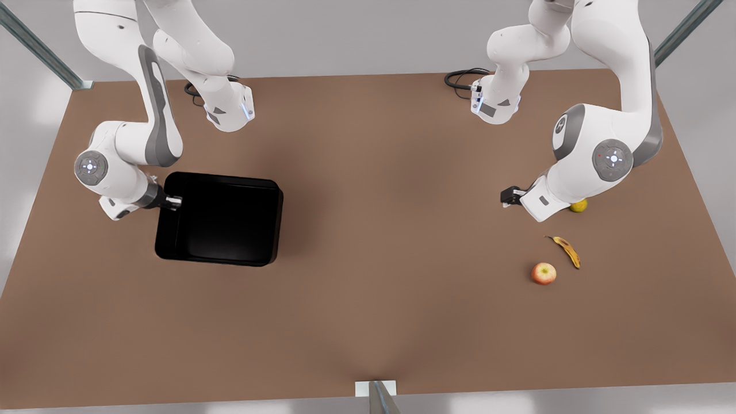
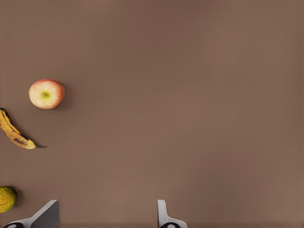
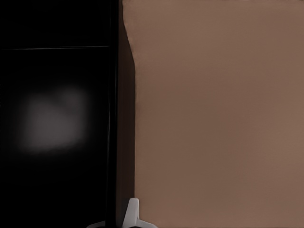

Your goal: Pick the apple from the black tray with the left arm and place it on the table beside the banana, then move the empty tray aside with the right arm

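1. Apple (image 1: 543, 273) resting on the brown table (image 1: 368, 299), out of the tray, just beside the banana (image 1: 567, 250) on the front view's right; also seen in the left wrist view at (image 2: 46, 93), apart from the banana (image 2: 16, 134) by a narrow strip of bare table.
2. Black tray (image 1: 219, 218) on the front view's left, empty inside, interior dark enough that floor and walls blend together.
3. Left gripper (image 1: 510, 196) poised above the table on the front view's right, well apart from the apple, largely hidden behind its own wrist housing; in the left wrist view (image 2: 107, 216) two fingertips (image 2: 161, 213) spread wide with bare table between them, grasping nothing, the fingers' lower parts cut off by the frame edge.
4. Right gripper (image 1: 172, 202) at the tray's wall on the side nearest the front view's left; in the right wrist view (image 3: 121, 219) one pale fingertip (image 3: 133, 213) just outside the tray wall (image 3: 114, 118), the other lost against the black interior, so closed on the wall or merely straddling it: cannot tell.
5. Small yellow-green fruit (image 1: 578, 205) peeking out from behind the left arm's wrist, mostly covered; cut off at the frame edge in the left wrist view (image 2: 6, 198), kind hard to make out.
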